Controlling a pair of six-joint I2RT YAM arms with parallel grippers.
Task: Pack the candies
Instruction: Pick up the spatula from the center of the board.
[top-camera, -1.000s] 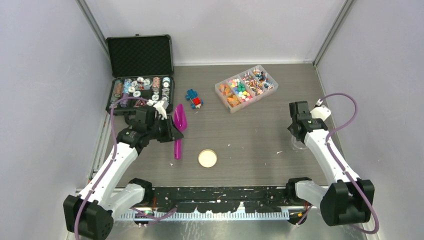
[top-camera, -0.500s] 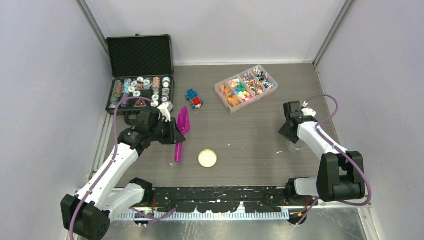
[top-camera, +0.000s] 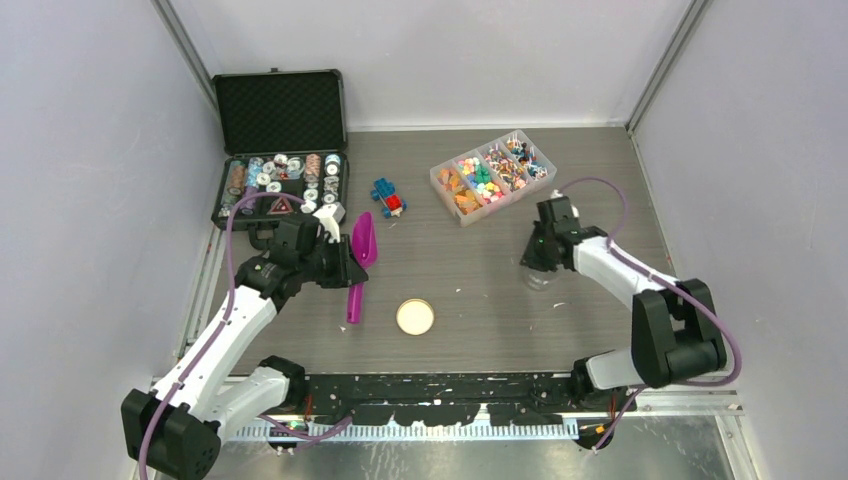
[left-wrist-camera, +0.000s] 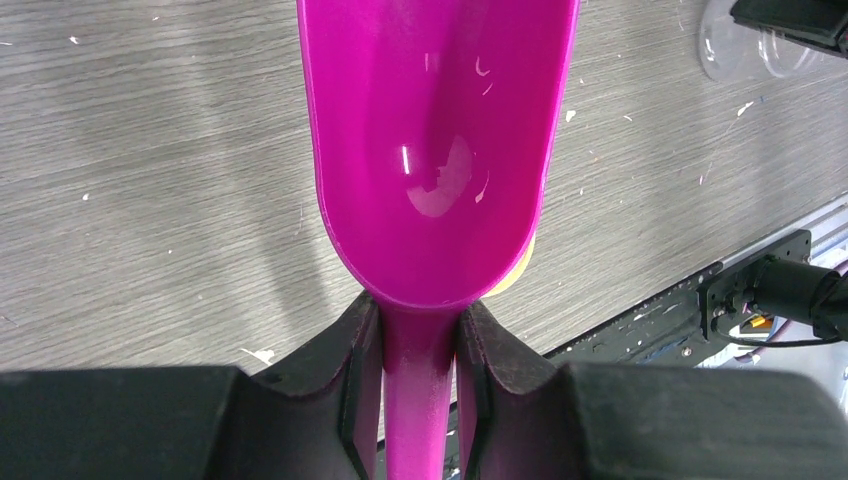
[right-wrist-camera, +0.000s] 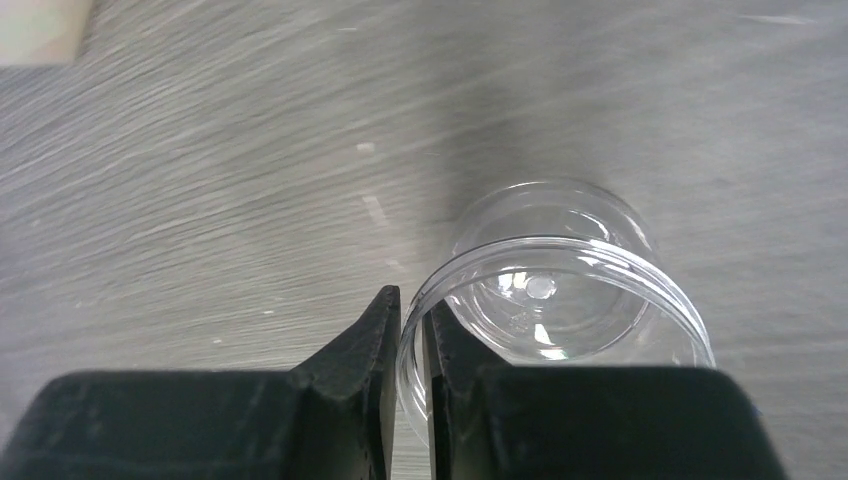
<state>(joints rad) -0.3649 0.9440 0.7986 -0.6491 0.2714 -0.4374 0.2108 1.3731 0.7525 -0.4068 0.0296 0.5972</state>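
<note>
1. The magenta scoop (left-wrist-camera: 440, 150) is clamped at its handle by the left gripper (left-wrist-camera: 420, 335).
2. The wall of the clear jar (right-wrist-camera: 560, 290) is pinched between the fingers of the right gripper (right-wrist-camera: 412, 325).
3. The candies (top-camera: 492, 172) are kept in the divided clear box (top-camera: 512, 197) at the far side of the table (top-camera: 480, 290), well apart from the scoop and nearer the jar.

text: none legible | sign: red triangle (top-camera: 283, 205) in black case (top-camera: 280, 110)
</note>
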